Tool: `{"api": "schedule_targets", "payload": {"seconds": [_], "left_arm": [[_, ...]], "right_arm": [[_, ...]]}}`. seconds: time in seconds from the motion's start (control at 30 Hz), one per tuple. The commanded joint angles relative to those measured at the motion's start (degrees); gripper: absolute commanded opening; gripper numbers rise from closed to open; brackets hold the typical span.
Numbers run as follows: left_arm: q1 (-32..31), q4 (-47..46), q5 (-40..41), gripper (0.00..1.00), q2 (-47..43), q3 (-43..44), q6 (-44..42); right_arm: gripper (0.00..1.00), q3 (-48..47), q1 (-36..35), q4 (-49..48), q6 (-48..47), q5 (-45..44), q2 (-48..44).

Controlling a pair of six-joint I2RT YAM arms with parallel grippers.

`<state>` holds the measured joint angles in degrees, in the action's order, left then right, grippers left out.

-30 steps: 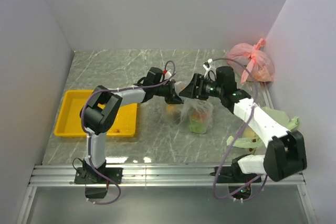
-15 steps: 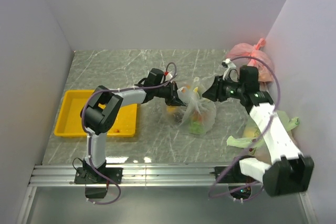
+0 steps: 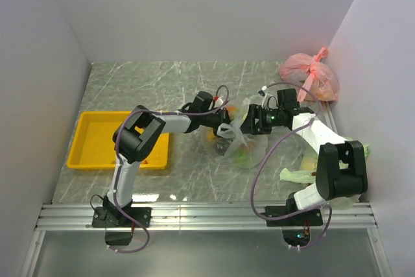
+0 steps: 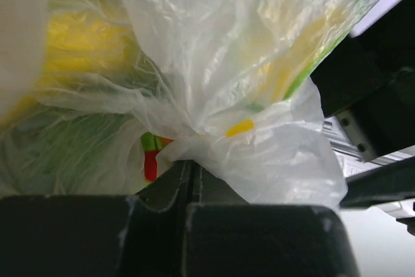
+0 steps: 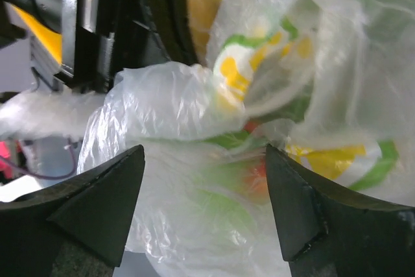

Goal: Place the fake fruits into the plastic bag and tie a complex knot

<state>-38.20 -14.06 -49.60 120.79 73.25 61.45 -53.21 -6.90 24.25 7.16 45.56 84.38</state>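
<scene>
The grey stone counter [image 3: 130, 82] sits between plain white walls [image 3: 194, 11]. A yellow tray [image 3: 94, 141] lies at the left. A pink bag [image 3: 310, 77] is in the upper right corner, and green bags [image 3: 297, 174] are at the lower right. The clear plastic bag [image 3: 249, 150] lies in the middle with the fake fruits [image 3: 241, 155] inside. The left end effector [image 4: 192, 176] is pressed together on a bunch of its film. The right end effector [image 5: 204, 180] stands wide apart, with the bag between its fingers. Half a second ago the right arm was farther right. Now it is close to the bag, and the left arm reaches farther in.
</scene>
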Motion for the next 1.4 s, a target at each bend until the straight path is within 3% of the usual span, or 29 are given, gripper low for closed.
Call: {"api": "schedule_targets", "payload": {"seconds": [0.0, 0.07, 0.3, 0.43, 0.5, 0.63, 0.8, 0.97, 1.23, 1.37], "left_arm": [[-1.3, -13.1, -3.6, 0.00, 2.2, 3.3, 6.4], [-1.0, -22.3, -4.9, 0.00, 2.6, 3.1, 11.8], [1.0, -38.9, -10.9, 0.00, -1.3, -0.6, 21.0], [3.0, -40.7, -12.9, 0.00, -4.9, -5.0, 22.5], [4.3, -41.7, -12.4, 0.00, -6.7, -7.1, 22.7], [5.8, -37.4, -10.3, 0.00, -8.0, -6.0, 18.2], [8.0, -33.5, -8.0, 0.00, -5.5, -0.5, 15.3], [9.1, -25.0, -7.2, 0.00, -4.0, 2.3, 8.3], [7.4, -36.3, -8.2, 0.00, -3.2, 0.7, 16.7], [6.7, -32.5, -8.5, 0.00, -3.8, -1.2, 14.0]], "right_arm": [[0.83, 2.4, -0.7, -6.1, 5.4, 7.2, 2.0], [0.84, 3.6, -2.2, -12.2, 10.4, 8.6, 2.8], [0.85, 3.3, -8.7, -35.5, 27.8, 10.2, 5.1], [0.85, -0.3, -10.9, -47.1, 35.0, 10.5, 8.6], [0.85, -1.5, -12.5, -47.1, 35.1, 10.0, 10.0], [0.85, 4.3, -14.2, -55.3, 42.1, 9.4, 8.2], [0.85, 8.6, -14.9, -49.5, 37.0, 8.0, 1.9], [0.83, 6.8, -14.4, -38.1, 28.2, 6.3, -1.1], [0.80, 4.0, -15.1, -39.9, 28.6, 8.4, 4.9], [0.82, -0.8, -14.9, -33.2, 24.9, 9.5, 4.3]]}}
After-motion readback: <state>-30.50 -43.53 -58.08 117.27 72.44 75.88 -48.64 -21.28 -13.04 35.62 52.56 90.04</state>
